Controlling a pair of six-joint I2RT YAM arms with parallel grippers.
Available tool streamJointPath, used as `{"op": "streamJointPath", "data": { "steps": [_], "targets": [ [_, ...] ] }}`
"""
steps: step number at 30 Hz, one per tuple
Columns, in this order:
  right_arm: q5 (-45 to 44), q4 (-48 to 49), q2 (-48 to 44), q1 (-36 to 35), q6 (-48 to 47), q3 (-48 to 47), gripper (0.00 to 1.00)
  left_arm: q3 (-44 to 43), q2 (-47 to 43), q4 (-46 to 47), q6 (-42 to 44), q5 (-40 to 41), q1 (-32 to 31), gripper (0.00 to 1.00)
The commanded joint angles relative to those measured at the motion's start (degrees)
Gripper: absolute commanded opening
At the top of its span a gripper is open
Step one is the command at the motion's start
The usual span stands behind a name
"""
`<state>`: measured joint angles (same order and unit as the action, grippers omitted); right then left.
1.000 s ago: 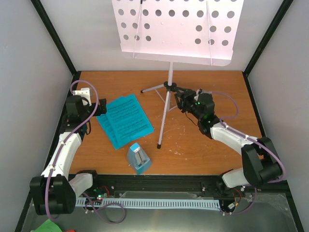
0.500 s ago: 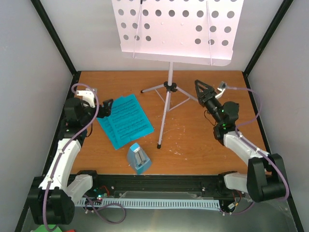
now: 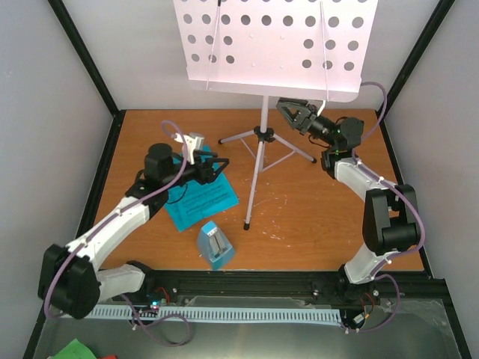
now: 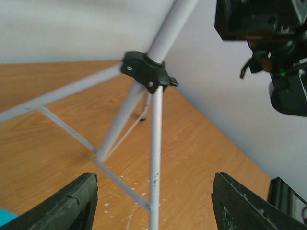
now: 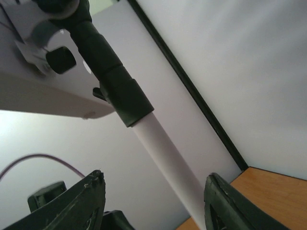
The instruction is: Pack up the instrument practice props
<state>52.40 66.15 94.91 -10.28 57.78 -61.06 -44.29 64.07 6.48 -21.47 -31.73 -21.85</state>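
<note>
Left fingers point(image 4: 72, 203) and right fingers point(image 5: 76, 201), spread and empty, frame the stand point(image 5: 163, 153) up close; only overhead shows the metronome point(image 3: 215, 245).

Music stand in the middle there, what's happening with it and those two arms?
Both arms point at the grey music stand. The left gripper, fingers open, faces its tripod legs; the right gripper, also open, faces the pole just under the desk. Neither grips it yet. The blue sheet music and metronome sit on the table, not held.
</note>
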Motion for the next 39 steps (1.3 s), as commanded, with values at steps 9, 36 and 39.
{"op": "streamJointPath", "data": {
  "steps": [9, 36, 39],
  "targets": [
    [8.8, -19.7, 1.9, -1.9, -19.8, -13.7, 0.49, -10.4, 16.4, 7.6, -4.2, -0.8, -8.2, 0.61],
    [16.1, -37.0, 8.1, -3.3, -30.0, -30.8, 0.34, -20.9, 33.9, 7.0, -6.6, -9.1, -8.2, 0.52],
    [16.0, -41.3, 7.9, -3.3, -32.8, -32.0, 0.30, -21.1, 35.1, 7.0, -6.2, -9.1, -8.2, 0.48]
  ]
}}
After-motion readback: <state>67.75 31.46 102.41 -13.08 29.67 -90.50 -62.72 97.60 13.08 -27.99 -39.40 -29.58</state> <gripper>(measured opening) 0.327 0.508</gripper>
